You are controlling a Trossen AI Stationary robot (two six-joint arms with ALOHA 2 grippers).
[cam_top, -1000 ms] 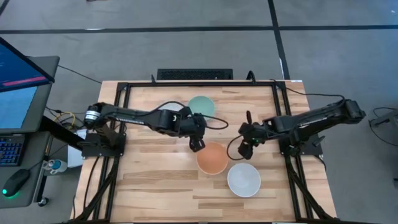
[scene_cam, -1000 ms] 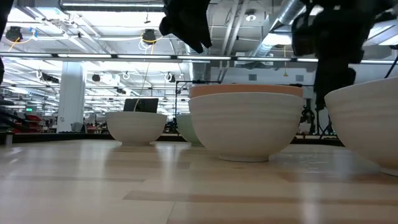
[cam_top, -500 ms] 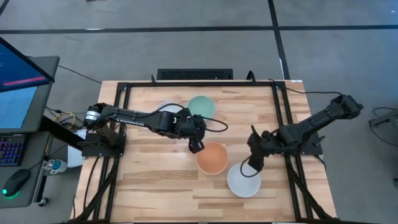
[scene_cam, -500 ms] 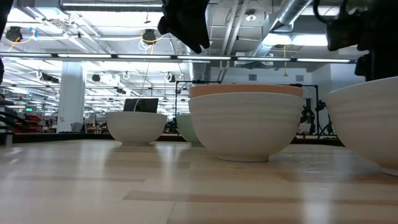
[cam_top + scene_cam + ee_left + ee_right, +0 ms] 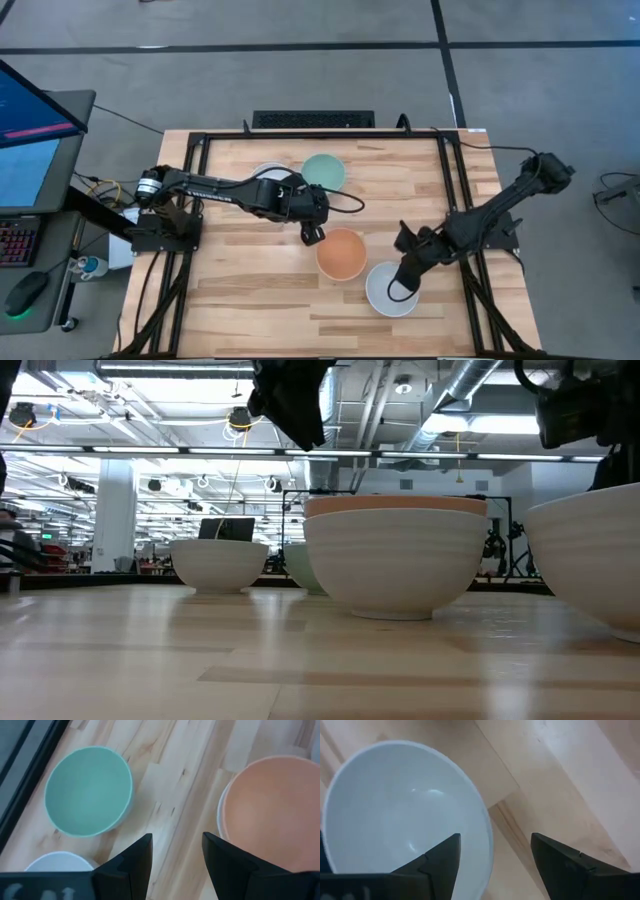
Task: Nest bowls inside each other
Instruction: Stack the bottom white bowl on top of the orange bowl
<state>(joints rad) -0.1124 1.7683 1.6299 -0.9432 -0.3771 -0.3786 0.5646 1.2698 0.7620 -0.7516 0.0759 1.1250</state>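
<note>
My left gripper (image 5: 312,235) (image 5: 177,844) hangs open above bare table between the mint green bowl (image 5: 324,170) (image 5: 89,790) and the orange bowl (image 5: 342,253) (image 5: 270,810). The orange bowl sits nested in a white bowl (image 5: 395,565). A second white bowl (image 5: 266,174) (image 5: 218,564) stands on the table, partly under the left arm. My right gripper (image 5: 403,288) (image 5: 495,840) is open over the third white bowl (image 5: 385,292) (image 5: 405,810). One finger stands over the bowl's hollow and the other outside its rim (image 5: 487,832). I see no touch.
All bowls stand upright on the wooden table (image 5: 250,290), which has a black frame (image 5: 190,200) along its left, right and far sides. Bare wood lies toward the near-left. A monitor (image 5: 30,130) stands beyond the left edge.
My right gripper has travelled from beside the orange bowl toward the table's near edge and down. It now straddles the near-right white bowl's rim. The bowls have not moved.
</note>
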